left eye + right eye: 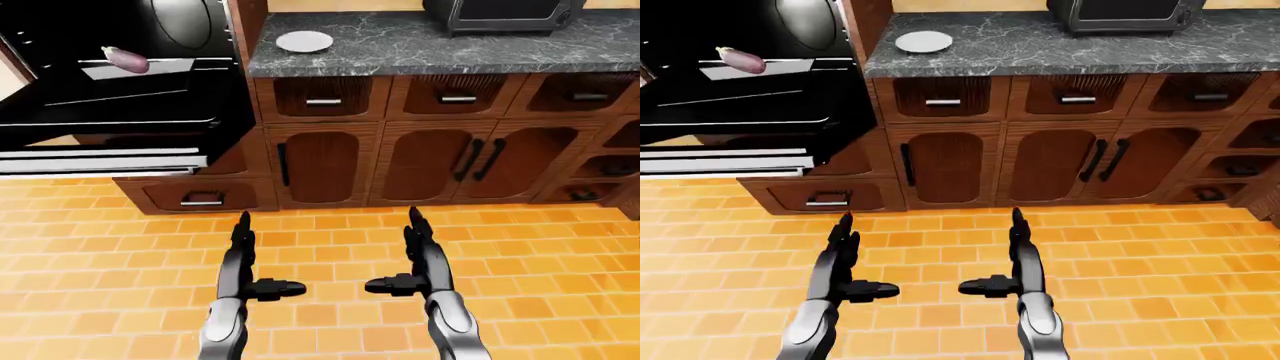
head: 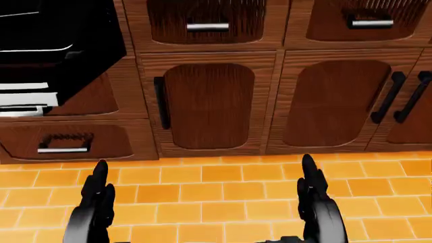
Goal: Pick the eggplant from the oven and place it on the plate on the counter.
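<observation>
The eggplant is purple and lies inside the open oven, on a light tray near the top left of the left-eye view. The black oven door hangs open and sticks out over the floor. A round white plate sits on the grey stone bench, close to the bench's left end and just to the right of the oven. The plate has nothing on it. A dark microwave stands farther right on the bench, well apart from the plate. Under the bench are brown drawers and cupboard doors with dark handles. The orange tile floor is wide and open between the robot and the cupboards. The left hand and the right hand are both held low over the floor, side by side and apart from each other. Each hand has its fingers stretched straight out toward the cupboards and its thumb poking inward. Both hands are open and hold nothing. They are well apart from the oven, the eggplant and the plate. In the head view only the cupboards, the floor, the oven's edge and the tips of the two hands show.
</observation>
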You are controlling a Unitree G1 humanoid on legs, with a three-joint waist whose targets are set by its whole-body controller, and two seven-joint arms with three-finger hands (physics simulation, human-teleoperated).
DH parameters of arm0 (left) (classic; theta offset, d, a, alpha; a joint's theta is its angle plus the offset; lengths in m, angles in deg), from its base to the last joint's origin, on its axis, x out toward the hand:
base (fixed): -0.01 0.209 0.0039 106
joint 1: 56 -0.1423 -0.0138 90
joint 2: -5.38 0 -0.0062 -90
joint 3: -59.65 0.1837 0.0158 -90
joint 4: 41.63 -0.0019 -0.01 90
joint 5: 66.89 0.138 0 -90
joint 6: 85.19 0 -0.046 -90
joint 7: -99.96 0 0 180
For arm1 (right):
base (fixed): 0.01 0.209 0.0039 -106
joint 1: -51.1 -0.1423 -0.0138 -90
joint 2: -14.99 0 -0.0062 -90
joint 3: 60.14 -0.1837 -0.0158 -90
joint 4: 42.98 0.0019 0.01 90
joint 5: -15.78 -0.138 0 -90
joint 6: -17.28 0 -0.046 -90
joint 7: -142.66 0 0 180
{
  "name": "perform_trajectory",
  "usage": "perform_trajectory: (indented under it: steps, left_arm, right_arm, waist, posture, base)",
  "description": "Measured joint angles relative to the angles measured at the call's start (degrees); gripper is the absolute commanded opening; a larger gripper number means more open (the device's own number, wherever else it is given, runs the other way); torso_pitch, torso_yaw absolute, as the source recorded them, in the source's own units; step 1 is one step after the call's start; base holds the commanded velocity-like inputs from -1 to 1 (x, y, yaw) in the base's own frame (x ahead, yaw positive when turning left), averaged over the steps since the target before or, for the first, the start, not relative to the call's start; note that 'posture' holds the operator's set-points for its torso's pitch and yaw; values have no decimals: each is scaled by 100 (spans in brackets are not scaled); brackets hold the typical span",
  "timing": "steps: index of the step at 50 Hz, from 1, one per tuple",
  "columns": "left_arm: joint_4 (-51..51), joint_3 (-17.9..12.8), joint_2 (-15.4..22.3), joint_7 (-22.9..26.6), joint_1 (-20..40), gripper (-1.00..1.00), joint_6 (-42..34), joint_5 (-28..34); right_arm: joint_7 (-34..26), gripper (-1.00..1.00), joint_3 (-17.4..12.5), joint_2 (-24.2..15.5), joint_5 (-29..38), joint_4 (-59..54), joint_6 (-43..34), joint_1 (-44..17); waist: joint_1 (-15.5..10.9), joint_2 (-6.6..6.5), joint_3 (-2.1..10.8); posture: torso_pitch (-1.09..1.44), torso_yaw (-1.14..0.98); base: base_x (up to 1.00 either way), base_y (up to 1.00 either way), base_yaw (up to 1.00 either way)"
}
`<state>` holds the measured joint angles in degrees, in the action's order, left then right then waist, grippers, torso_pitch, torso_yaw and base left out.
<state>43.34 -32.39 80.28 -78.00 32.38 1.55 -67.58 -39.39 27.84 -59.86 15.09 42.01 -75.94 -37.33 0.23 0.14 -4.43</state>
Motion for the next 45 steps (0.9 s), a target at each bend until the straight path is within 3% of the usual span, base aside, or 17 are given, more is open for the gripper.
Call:
perform_trajectory:
  steps: [1, 3, 5, 7, 10, 15, 20, 22, 24, 26, 31, 33, 36, 40, 43, 44, 45]
  left_arm:
    - [266, 7, 0, -2, -68, 100, -88, -7]
    - [970, 75, -12, -18, -99, 100, -193, 27]
    - [1173, 134, -51, -29, -56, 100, -188, 57]
    - [1121, 187, -61, -32, -40, 100, -210, 88]
    - [1312, 217, -44, -7, -42, 100, -589, 121]
    - [2526, 88, 65, 53, 215, 100, -1833, 157]
    - [4093, -184, 223, 49, 1259, 100, -3605, 134]
    - [4406, -275, 318, 32, 1797, 100, -4293, 61]
    - [4660, -344, 447, 0, 2155, 100, -4851, 6]
    - [4855, -346, 584, -42, 2327, 100, -5156, 48]
    - [4747, -499, 670, -85, 2724, 100, -5727, 38]
    - [4844, -393, 634, -96, 2752, 100, -5899, 2]
    - [4836, -349, 650, -66, 2837, 100, -6064, -94]
    - [5021, -457, 702, -63, 2861, 100, -6108, -157]
    - [4974, -461, 723, -68, 2820, 100, -5996, -181]
    - [4962, -463, 737, -74, 2832, 100, -6004, -182]
    - [4945, -486, 757, -83, 2808, 100, -6045, -179]
  right_arm:
    - [8, 100, 35, -6, 25, 196, -49, 33]
    - [43, 100, 80, 0, 100, 752, -75, 15]
    - [58, 100, 121, 35, 139, 778, 11, -84]
    - [69, 100, 167, 45, 171, 725, -39, -109]
    - [109, 100, 193, 48, 223, 1113, -488, -100]
    - [137, 100, 107, -13, 266, 2064, -1463, -478]
    - [121, 100, -61, -98, 155, 2854, -2399, -1049]
    - [113, 100, -166, -197, 59, 3167, -2907, -1331]
    - [111, 100, -214, -254, -16, 3556, -3327, -1522]
    - [94, 100, -192, -297, -56, 3862, -3500, -1618]
    - [60, 100, -280, -402, -152, 3877, -3892, -1957]
    - [86, 100, -379, -460, -174, 3923, -4099, -1980]
    - [125, 100, -456, -512, -201, 4006, -4334, -2096]
    - [158, 100, -343, -488, -233, 4198, -4339, -2159]
    - [174, 100, -314, -506, -238, 4256, -4531, -2326]
    - [171, 100, -323, -509, -251, 4303, -4613, -2395]
    - [160, 100, -308, -486, -279, 4320, -4711, -2422]
  waist:
    - [12, 24, 52]
    - [-39, 23, 319]
    - [-54, 58, 239]
    - [-54, 45, 330]
    - [-51, 25, 310]
    - [-48, 28, 325]
    - [-54, 22, 423]
    - [-62, 2, 393]
    - [-50, -2, 173]
    - [-72, 94, 72]
    - [-115, 364, 165]
    - [-115, 309, 97]
    - [-92, 310, 208]
    - [24, 80, 248]
    - [103, -174, 327]
    - [68, -279, 311]
    - [26, -217, 184]
  posture:
    - [0, 0]
    - [0, 0]
    - [0, 0]
    - [0, 0]
    - [0, 0]
    - [0, 0]
    - [0, 0]
    - [0, 0]
    - [0, 0]
    - [0, 0]
    - [0, 0]
    - [0, 0]
    - [0, 0]
    - [0, 0]
    - [0, 0]
    - [0, 0]
    - [0, 0]
  base:
    - [0, 0, 0]
    - [0, 0, 0]
    - [0, 0, 0]
    - [0, 0, 0]
    - [0, 0, 0]
    - [0, 0, 0]
    - [0, 0, 0]
    - [52, 0, 0]
    - [77, 0, 0]
    - [77, 0, 0]
    - [77, 0, 0]
    - [77, 0, 0]
    - [78, 0, 0]
    - [78, 0, 0]
    - [78, 0, 0]
    - [78, 0, 0]
    - [79, 0, 0]
